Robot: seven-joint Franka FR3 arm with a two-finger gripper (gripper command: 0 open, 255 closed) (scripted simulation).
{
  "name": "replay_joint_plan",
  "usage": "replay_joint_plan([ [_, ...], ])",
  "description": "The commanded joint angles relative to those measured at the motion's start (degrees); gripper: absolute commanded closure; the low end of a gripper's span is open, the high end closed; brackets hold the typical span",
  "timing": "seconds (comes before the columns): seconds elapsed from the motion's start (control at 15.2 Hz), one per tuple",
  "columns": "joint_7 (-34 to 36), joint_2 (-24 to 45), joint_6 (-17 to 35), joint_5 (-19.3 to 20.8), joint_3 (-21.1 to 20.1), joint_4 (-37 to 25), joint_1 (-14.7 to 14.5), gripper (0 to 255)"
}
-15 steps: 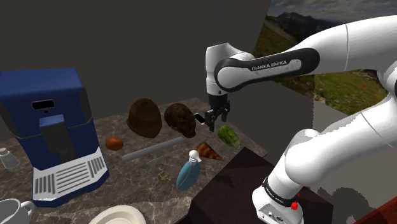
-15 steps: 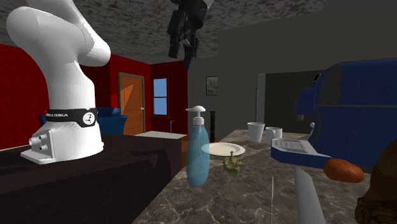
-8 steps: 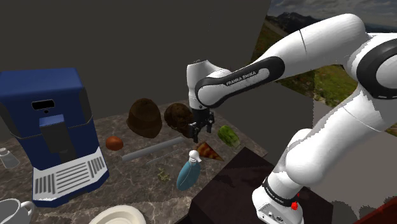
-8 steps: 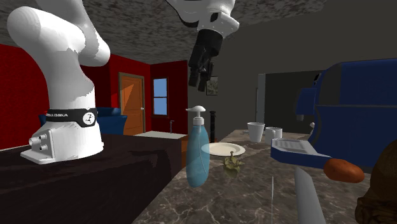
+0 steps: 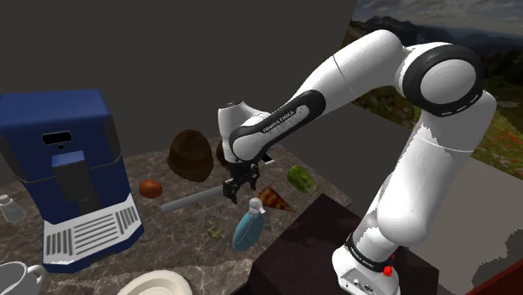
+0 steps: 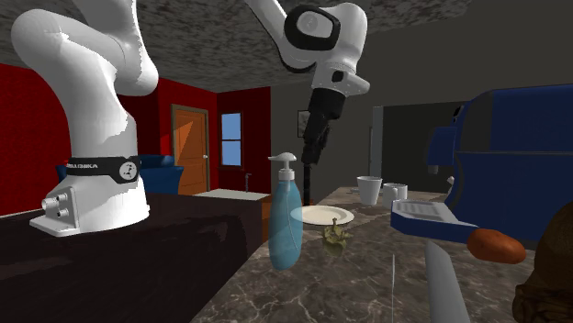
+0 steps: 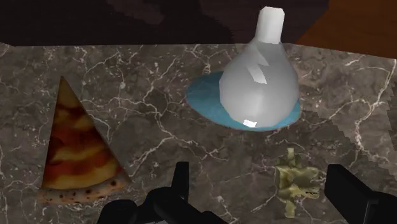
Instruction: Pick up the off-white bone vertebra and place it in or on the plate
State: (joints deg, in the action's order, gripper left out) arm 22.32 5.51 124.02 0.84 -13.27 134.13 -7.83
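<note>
The tool hung released above the marbled counter, its two black fingers spread wide and touching nothing. The off-white bone vertebra lay on the counter beneath, between the fingers and closer to one of them. A blue soap bottle stood just beyond the bone, and a pizza slice lay well to its side. In the second exterior view, the white plate sat on the counter behind the vertebra, beside a blue coffee machine.

Red walls, an orange door and a small window back the marble counter.
</note>
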Motion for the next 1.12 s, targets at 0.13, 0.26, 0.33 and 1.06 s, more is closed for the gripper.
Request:
replay_joint_plan([
  [0.13,3.39,9.63,3.91,1.84,-0.35,-5.13,-1.49,0],
  [0.26,4.90,14.21,5.09,2.71,-0.27,-8.25,-2.47,0],
  [0.33,5.61,16.48,5.57,3.12,-0.19,-9.91,-2.99,0],
  [1.06,9.28,31.91,10.15,5.51,1.12,-20.09,-6.68,0],
])
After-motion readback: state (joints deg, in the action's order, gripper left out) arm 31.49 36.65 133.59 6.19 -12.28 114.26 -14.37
